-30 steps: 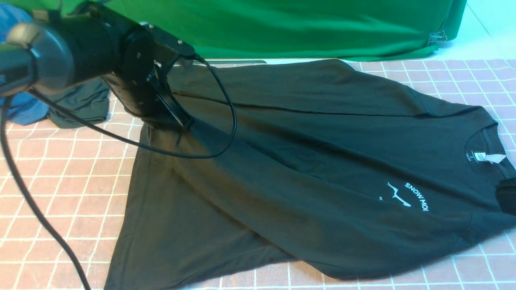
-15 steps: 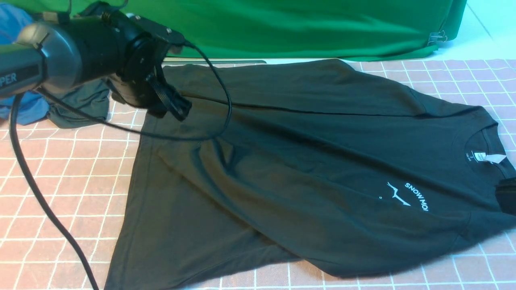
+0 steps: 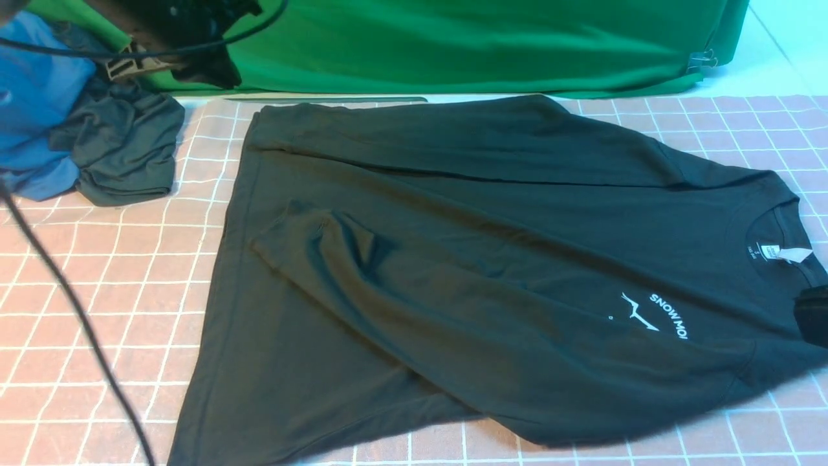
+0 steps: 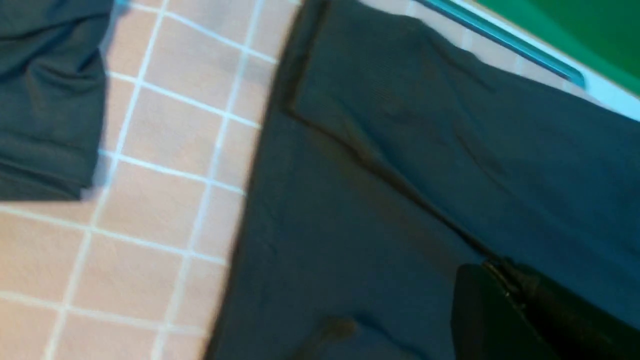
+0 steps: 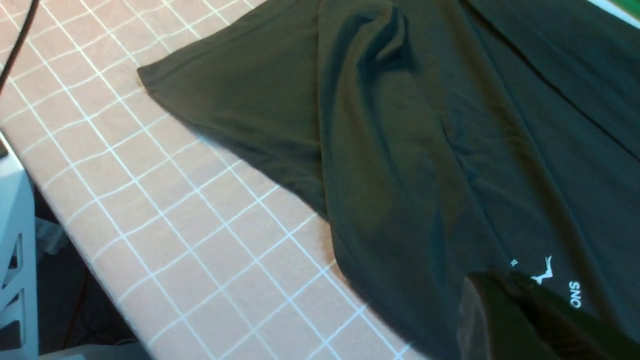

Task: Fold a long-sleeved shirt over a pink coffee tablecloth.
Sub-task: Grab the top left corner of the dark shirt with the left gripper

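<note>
Over pink coffee tablecloth (image 3: pixel 97 291), with green cloth (image 3: pixel 485 45) hung behind: seeing long-sleeved shirt (image 3: pixel 491 259) laid flat mid-table, collar toward robot's right, hem toward its left. Reading white neck label (image 3: pixel 779 252) and partial "SNOW MO" print (image 3: pixel 660 317) near collar. Noting far sleeve folded in along the back edge, near sleeve laid diagonally across the body, cuff end rumpled. Finding left gripper (image 4: pixel 505 300) up above the shirt's far-left corner, fingers pressed together, pinching nothing. Finding right gripper (image 3: pixel 814 323) at frame edge by the shoulder and collar, fingers pressed together; cannot tell whether fabric sits between them. Spotting dark grey-green garment (image 3: pixel 123 149) and blue garment (image 3: pixel 32 116) bunched at far-left corner, apart from shirt. Seeing black cable (image 3: pixel 77 323) crossing left side.
</note>
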### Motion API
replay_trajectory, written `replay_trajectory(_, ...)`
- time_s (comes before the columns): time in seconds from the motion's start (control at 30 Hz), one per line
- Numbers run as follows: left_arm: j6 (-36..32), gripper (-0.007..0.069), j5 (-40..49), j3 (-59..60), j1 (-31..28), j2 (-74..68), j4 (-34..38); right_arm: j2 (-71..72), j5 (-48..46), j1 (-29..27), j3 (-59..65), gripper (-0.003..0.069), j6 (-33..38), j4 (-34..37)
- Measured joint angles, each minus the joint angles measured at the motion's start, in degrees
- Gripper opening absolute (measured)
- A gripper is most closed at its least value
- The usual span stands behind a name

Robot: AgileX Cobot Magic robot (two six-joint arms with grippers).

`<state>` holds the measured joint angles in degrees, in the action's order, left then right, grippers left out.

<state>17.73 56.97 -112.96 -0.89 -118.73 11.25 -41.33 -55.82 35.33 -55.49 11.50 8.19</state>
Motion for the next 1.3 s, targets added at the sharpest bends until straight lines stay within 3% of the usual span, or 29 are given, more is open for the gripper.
replay_trajectory(0.2,-0.14,0.0039,-4.78,-2.05,-0.33,-6.2,-0.33,0.0,0.0,0.0,0.0,0.0036,-1.32,0.04)
replay_trajectory(0.37,-0.14,0.017,-14.03,-2.12,-0.28,-10.52,-2.37,0.0,0.0,0.0,0.0,0.0036,-1.88,0.07)
replay_trajectory(0.53,0.1,0.0359,-19.98,-2.12,-0.28,-14.43,-5.07,0.0,0.0,0.0,0.02,0.0036,-2.22,0.07)
replay_trajectory(0.7,-0.15,0.0453,-23.6,-2.12,-0.28,-16.84,-3.35,0.0,0.0,0.0,0.02,0.0036,-2.28,0.07)
replay_trajectory(1.07,-2.11,0.0458,-26.73,-2.12,0.27,-19.26,-1.5,0.0,0.85,0.0,0.12,0.0036,-2.28,0.07)
replay_trajectory(1.2,-2.64,0.041,-27.2,-2.12,0.31,-19.72,-1.37,0.0,1.24,0.0,0.12,0.0036,-2.28,-0.03)
replay_trajectory(1.3,-5.16,0.0288,-26.98,-2.14,0.49,-19.78,-1.19,-0.17,1.35,0.0,0.12,0.0036,-2.28,-0.14)
